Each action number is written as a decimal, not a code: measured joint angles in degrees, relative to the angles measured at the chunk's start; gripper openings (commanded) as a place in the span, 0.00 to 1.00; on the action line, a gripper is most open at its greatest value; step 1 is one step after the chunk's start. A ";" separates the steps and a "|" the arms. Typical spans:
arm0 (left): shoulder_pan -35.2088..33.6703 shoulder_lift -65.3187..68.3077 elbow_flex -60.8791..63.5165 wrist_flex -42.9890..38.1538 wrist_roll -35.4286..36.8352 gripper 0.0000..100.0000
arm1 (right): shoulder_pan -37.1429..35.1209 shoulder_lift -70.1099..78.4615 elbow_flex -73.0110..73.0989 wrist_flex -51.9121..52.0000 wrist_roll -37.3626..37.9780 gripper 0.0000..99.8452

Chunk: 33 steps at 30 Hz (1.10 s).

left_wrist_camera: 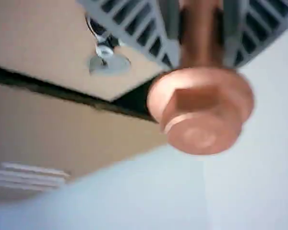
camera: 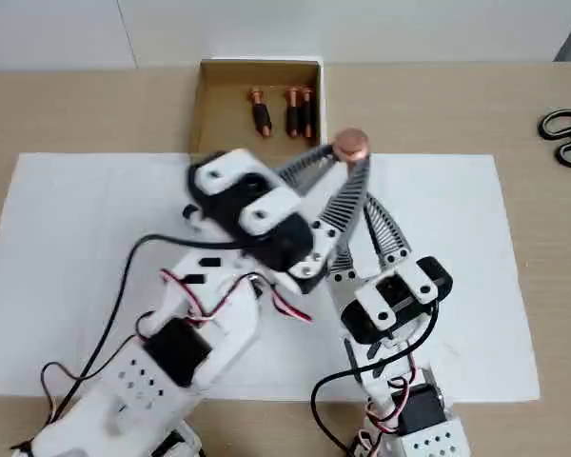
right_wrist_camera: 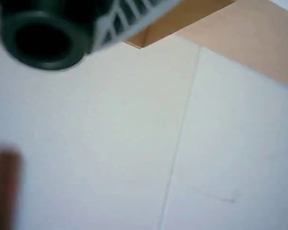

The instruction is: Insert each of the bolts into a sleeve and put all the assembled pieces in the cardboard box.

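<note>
A copper bolt [left_wrist_camera: 199, 108] with a hex flange head hangs by its shaft in my left gripper [left_wrist_camera: 201, 28], which is shut on it. From above, the bolt head [camera: 350, 146] shows just right of the cardboard box's front right corner, where the left gripper [camera: 331, 157] and right gripper [camera: 360, 176] meet. My right gripper is shut on a black sleeve [right_wrist_camera: 41, 40], whose open end faces the camera beside a grey ribbed finger [right_wrist_camera: 127, 17]. Three assembled pieces [camera: 285, 111] lie in the box. A copper blur [right_wrist_camera: 2, 187] sits at the picture's edge.
White paper [camera: 457, 286] covers the wooden table in front of the box. Scissors [camera: 566, 135] lie at the far right on the bare wood. Both arms crowd the middle of the paper, their cables trailing toward the front edge.
</note>
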 measured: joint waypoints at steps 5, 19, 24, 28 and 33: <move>0.97 0.62 0.00 0.00 0.00 0.01 | 0.09 0.00 0.00 0.00 0.00 0.00; 0.88 0.62 -0.09 6.42 -4.57 0.01 | -0.26 0.00 0.00 0.62 0.00 0.00; 0.79 0.62 -0.09 8.97 -4.48 0.01 | -0.26 0.00 0.00 3.52 0.00 0.00; 0.70 0.62 -0.09 9.05 -4.48 0.01 | -0.26 0.00 0.00 3.78 0.00 0.00; 0.70 0.62 -1.41 9.49 -4.48 0.01 | -0.26 0.00 0.00 4.04 0.00 0.00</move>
